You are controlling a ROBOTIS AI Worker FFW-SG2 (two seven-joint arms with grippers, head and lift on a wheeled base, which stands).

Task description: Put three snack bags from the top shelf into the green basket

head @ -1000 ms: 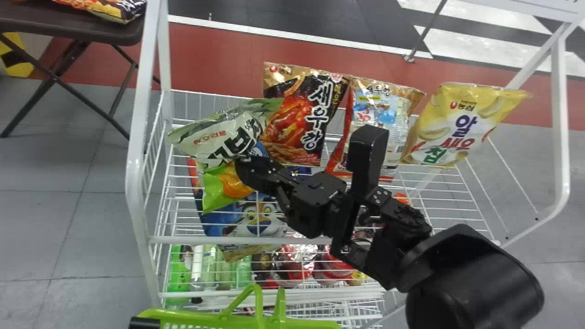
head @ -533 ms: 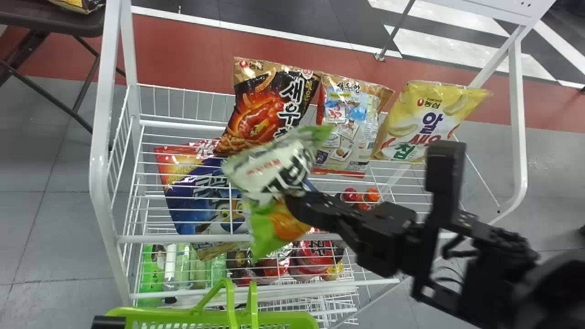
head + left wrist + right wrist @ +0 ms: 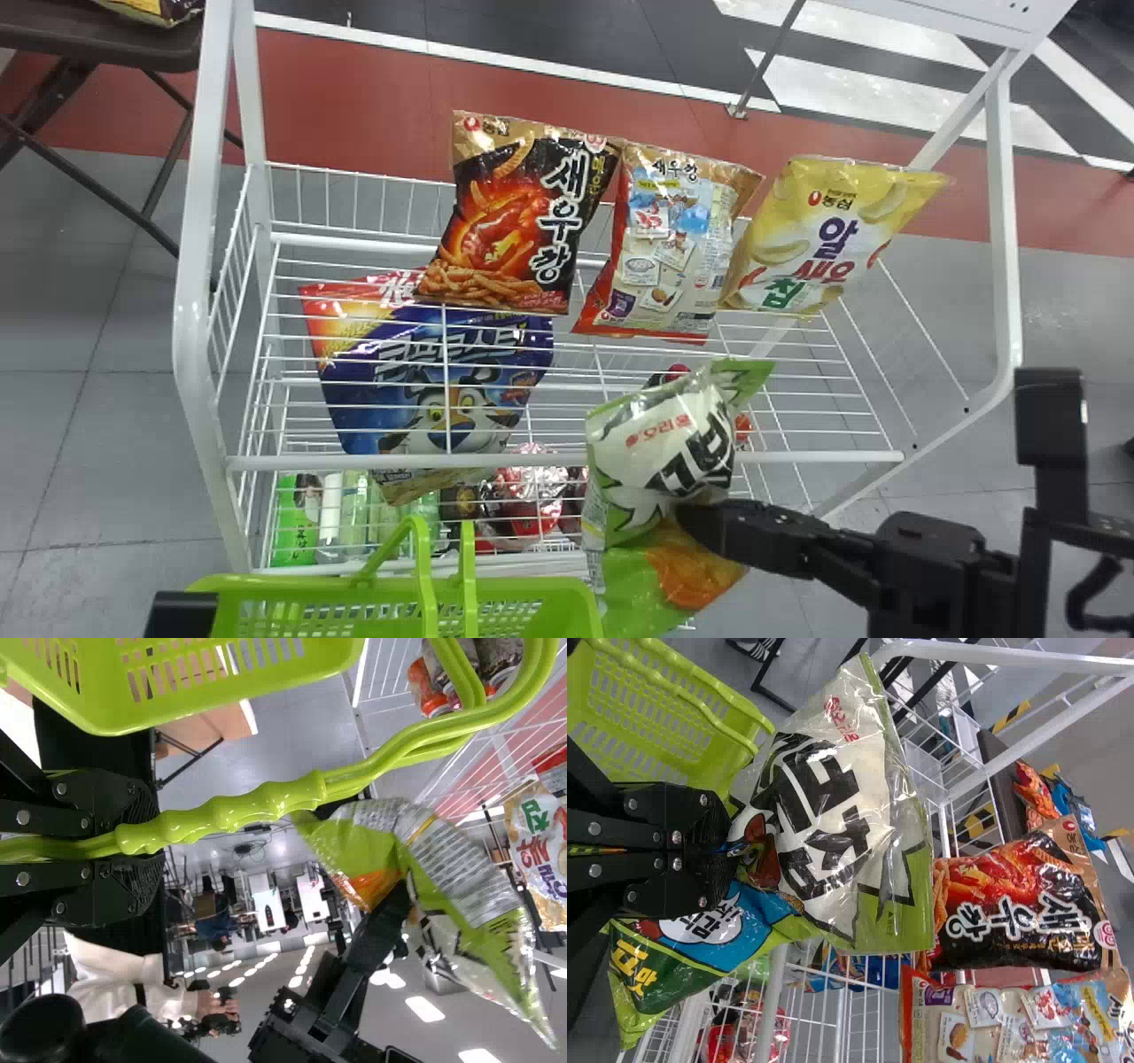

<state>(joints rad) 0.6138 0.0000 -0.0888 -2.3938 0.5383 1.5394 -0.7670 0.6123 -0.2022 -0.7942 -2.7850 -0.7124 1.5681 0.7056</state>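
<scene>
Dangling from the right gripper (image 3: 704, 525), a green-and-white bag (image 3: 664, 443) hangs over the right half of the shelf's front edge, near the basket's right end. Both fingers are pinched together on its middle, creasing it. Its white part carries fat black lettering and a smaller line in red; lower down I spot yellow characters on dark green and a blue patch with a white bubble of writing.

The basket (image 3: 266, 582) sits at the front, by the shelf's left front corner, and the left gripper (image 3: 146, 843) has its fingers closed around the handle (image 3: 427, 585).

Three more snacks line the back edge of the top shelf (image 3: 354, 462). Left of centre there's a black bag (image 3: 523, 221) with big white characters running down it; then a cream bag (image 3: 669, 257), bordered in red and covered in little printed panels; and towards the right back corner a yellow bag (image 3: 824, 239) lettered in purple, red and green.

Through the wires by the left front corner I can see a blue bag (image 3: 461, 372) with pale blue lettering and a cartoon tiger. Bottles (image 3: 354, 523) and red packs (image 3: 536, 496) show below the front edge.
</scene>
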